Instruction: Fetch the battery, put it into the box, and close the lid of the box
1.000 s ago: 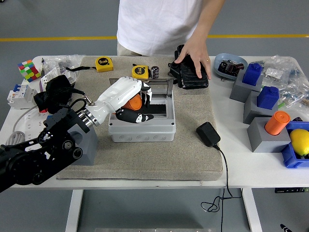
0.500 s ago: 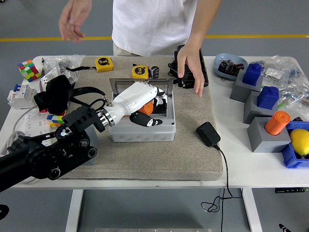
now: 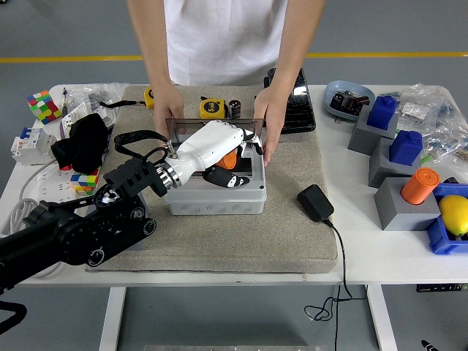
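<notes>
Head view: the orange battery (image 3: 229, 159) is clasped by the left hand (image 3: 217, 150) over the open grey box (image 3: 216, 193), whose lid (image 3: 212, 126) is held by a person's hands (image 3: 268, 121). The battery is judged rigid, smooth and slippery, best gripped around its middle.

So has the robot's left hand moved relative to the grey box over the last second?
Yes. The left hand has shifted rightward and slightly farther over the grey box, which stayed put.
</notes>
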Available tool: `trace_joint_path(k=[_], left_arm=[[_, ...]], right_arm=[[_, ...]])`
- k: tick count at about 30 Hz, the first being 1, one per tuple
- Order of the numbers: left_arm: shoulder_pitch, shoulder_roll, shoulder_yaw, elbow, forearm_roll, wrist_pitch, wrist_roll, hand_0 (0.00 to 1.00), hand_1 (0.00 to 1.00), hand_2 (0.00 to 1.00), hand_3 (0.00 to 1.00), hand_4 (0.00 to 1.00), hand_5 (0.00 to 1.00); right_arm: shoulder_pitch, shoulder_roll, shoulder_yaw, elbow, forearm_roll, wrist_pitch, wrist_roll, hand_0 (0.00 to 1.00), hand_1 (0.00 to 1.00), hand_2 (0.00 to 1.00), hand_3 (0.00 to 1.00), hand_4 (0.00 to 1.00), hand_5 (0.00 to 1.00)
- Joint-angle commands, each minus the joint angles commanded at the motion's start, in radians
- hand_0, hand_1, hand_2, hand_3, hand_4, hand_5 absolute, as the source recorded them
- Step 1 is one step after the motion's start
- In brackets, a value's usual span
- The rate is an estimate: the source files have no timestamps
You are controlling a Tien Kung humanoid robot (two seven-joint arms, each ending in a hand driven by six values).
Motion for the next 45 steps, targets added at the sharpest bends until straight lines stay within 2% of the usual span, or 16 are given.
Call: trace_joint_path(k=[2,3,8,9,14,15,28,34,38,39,44,45], left_arm=[[0.001,-0.001,0.001,0.005,0.000,0.000,0.000,0.098,0.208,0.354,0.554,0.958,0.002],[0.001,-0.001,0.001,0.007,-0.001,0.000,-0.001,0.114,0.241,0.358,0.555,0.959,0.002],[0.006,0.000,0.000,0.017,-0.009,0.004,-0.006,0.114,0.241,0.358,0.555,0.959,0.002],[0.008,0.000,-0.001,0.020,-0.011,0.004,-0.007,0.166,0.313,0.366,0.558,0.960,0.002],[0.011,0.000,-0.001,0.024,-0.018,0.013,-0.016,0.166,0.313,0.366,0.558,0.960,0.002],[0.011,0.000,-0.002,0.023,-0.019,0.015,-0.018,0.325,0.402,0.388,0.559,0.981,0.002],[0.015,0.001,-0.019,0.017,-0.033,0.024,-0.034,0.367,0.420,0.391,0.558,0.998,0.002],[0.031,0.011,-0.051,-0.024,-0.042,0.020,-0.035,0.362,0.421,0.399,0.556,0.998,0.002],[0.054,0.028,-0.093,-0.084,-0.061,0.029,-0.057,0.362,0.421,0.399,0.556,0.998,0.002],[0.062,0.034,-0.108,-0.107,-0.072,0.034,-0.069,0.341,0.422,0.401,0.553,0.998,0.060],[0.087,0.045,-0.167,-0.166,-0.113,0.072,-0.134,0.341,0.422,0.401,0.553,0.998,0.060],[0.091,0.046,-0.180,-0.172,-0.116,0.084,-0.149,0.391,0.495,0.473,0.560,0.998,0.301]], right_arm=[[0.000,0.000,-0.002,0.000,0.002,0.001,0.001,0.675,0.679,0.684,0.577,0.998,0.483],[0.000,0.000,-0.001,0.000,0.001,0.001,0.001,0.675,0.679,0.684,0.576,0.998,0.483],[0.001,0.002,-0.002,0.000,0.003,0.000,0.002,0.675,0.679,0.684,0.576,0.998,0.483],[0.001,0.003,-0.003,0.000,0.004,0.000,0.003,0.675,0.679,0.684,0.576,0.998,0.484],[0.000,0.003,-0.007,0.000,0.006,0.000,0.004,0.675,0.679,0.684,0.576,0.998,0.484],[0.000,0.003,-0.007,0.000,0.006,0.000,0.004,0.675,0.679,0.684,0.576,0.998,0.483],[0.000,0.004,-0.007,0.000,0.006,0.002,0.005,0.676,0.679,0.683,0.575,0.998,0.482],[-0.001,0.003,-0.005,0.000,0.004,0.002,0.005,0.675,0.679,0.682,0.575,0.998,0.481],[-0.001,0.002,-0.007,0.000,0.005,0.002,0.007,0.675,0.679,0.682,0.575,0.998,0.481],[-0.001,0.002,-0.007,0.000,0.005,0.002,0.007,0.674,0.679,0.683,0.575,0.998,0.481],[-0.001,0.002,-0.008,0.000,0.005,0.003,0.009,0.674,0.679,0.683,0.575,0.998,0.481],[0.000,0.003,-0.007,0.000,0.004,0.002,0.010,0.675,0.679,0.684,0.575,0.998,0.480]])
